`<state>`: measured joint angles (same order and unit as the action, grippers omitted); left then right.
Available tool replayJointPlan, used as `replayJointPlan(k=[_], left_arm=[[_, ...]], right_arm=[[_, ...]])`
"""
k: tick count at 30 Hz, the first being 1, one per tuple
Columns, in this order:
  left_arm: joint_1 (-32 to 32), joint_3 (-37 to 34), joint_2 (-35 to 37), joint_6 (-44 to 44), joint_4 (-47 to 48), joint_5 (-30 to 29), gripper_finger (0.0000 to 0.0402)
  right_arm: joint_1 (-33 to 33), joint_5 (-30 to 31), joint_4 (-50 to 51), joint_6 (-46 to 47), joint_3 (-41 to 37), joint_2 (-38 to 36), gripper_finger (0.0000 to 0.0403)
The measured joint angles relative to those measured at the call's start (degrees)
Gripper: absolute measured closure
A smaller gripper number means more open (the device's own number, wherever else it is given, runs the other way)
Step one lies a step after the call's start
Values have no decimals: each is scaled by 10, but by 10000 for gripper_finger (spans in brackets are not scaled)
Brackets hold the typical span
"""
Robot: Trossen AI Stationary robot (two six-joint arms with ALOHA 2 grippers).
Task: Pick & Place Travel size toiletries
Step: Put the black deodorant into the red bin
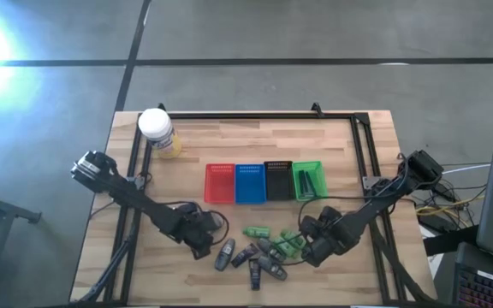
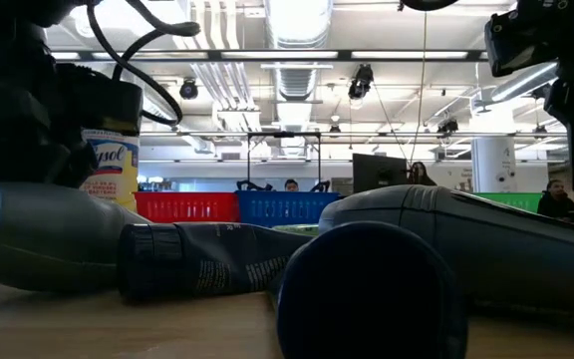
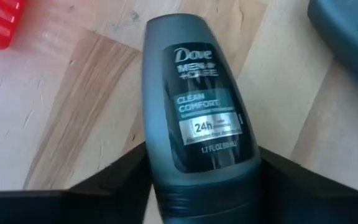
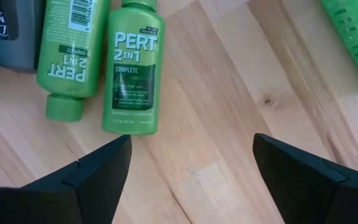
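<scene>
Several travel size toiletries lie on their sides on the table's near middle: dark grey oblong bottles [image 1: 248,255] and bright green bottles [image 1: 257,231]. My left gripper [image 1: 204,243] is at the pile's left end, shut on a dark grey Dove bottle [image 3: 197,106]. My right gripper [image 1: 315,252] is at the pile's right end, open and empty over bare wood. Two green Pert bottles [image 4: 132,68] lie flat just beyond its fingers [image 4: 98,180]. Thin black sticks [image 1: 305,183] lie in the green tray. My left gripper pinches the Dove bottle between its two fingers, on the two sides of the label's lower end [image 3: 166,186], the end nearest the wrist. The fingers [image 3: 117,180] slant down from the table's left and point nearly straight down, across the bottle. I cannot tell whether it is lifted.
Red [image 1: 219,183], blue [image 1: 249,182], black [image 1: 278,180] and green [image 1: 315,178] slotted trays stand in a row at the table's middle. A white-lidded yellowish jar [image 1: 157,130] stands far left. A black frame [image 1: 255,115] borders the table. People show in the room behind [image 2: 419,175].
</scene>
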<state>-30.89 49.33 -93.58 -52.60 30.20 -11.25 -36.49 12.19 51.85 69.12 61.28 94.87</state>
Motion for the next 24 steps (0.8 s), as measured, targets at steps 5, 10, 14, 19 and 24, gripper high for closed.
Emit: replayJointPlan(k=[5, 10, 14, 19, 24], left_arm=[[2, -2, 21, 4, -1, 2, 189], [-2, 5, 61, -29, 18, 21, 189], [1, 16, 137, -106, 24, -25, 189], [56, 9, 243, -253, 22, -179, 189], [160, -5, 276, -253, 10, -169, 190]], right_arm=[[0, 0, 0, 10, 0, 0, 71], [0, 2, 1, 10, 0, 0, 63], [0, 21, 2, 22, 0, -11, 65], [0, 40, 3, 28, -2, -29, 78], [6, 47, 3, 30, -9, -34, 88]])
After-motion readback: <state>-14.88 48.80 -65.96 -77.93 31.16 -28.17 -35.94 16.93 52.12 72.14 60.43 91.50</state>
